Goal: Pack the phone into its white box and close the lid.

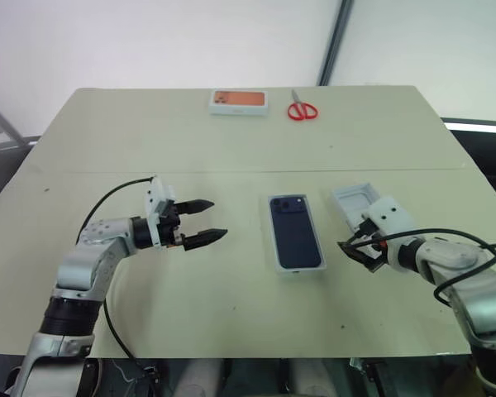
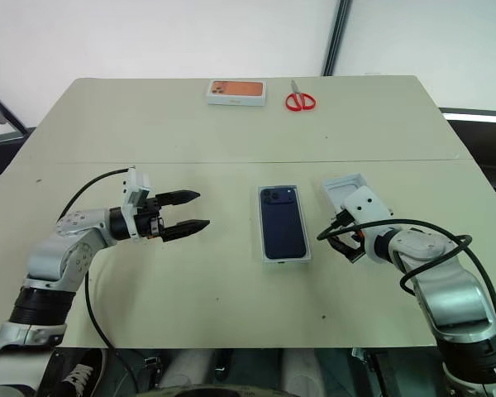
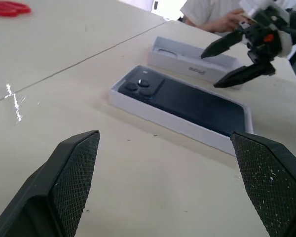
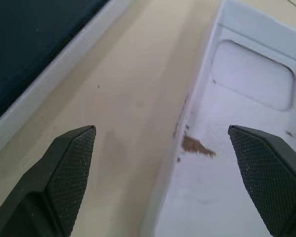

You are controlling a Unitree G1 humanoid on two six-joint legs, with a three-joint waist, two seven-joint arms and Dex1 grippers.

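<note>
My left gripper (image 1: 205,222) hangs over the table (image 1: 231,149) with its two black fingers spread wide and nothing between them, pointing across toward my right side. Straight ahead of those fingertips, a clear gap away, lies the phone (image 1: 296,231), face down in the white box (image 1: 300,270), its camera bump at the far end from me; the box's thin rim shows all round the dark navy slab.

My right gripper (image 1: 357,251) is also spread apart and empty, tilted down toward the tabletop. It sits just to the right of the boxed phone, apart from it. The lid (image 1: 354,202) lies open side up just beyond and under this hand, close beside the box but not touching it; from my right wrist I see one finger (image 4: 69,173) over bare table and the other (image 4: 271,173) over the lid's pale inside.

Far beyond both hands, near the table's far edge, lie a closed box with an orange picture (image 1: 239,102) and red-handled scissors (image 1: 301,109).
</note>
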